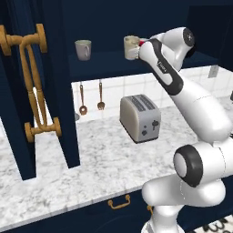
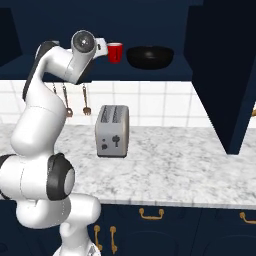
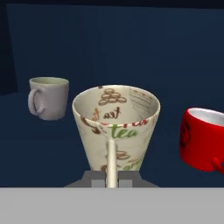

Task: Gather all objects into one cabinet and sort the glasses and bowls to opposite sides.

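Navy cabinet (image 1: 113,63) shelf fills my screen; my gripper (image 3: 112,179) is clenched on the cream mug (image 3: 116,127) handle at centre frame, the grey mug (image 3: 49,97) upper left, the red cup (image 3: 202,138) at right

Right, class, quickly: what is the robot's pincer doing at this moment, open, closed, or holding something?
Pincer: closed on the handle of the cream mug, at the cabinet shelf.
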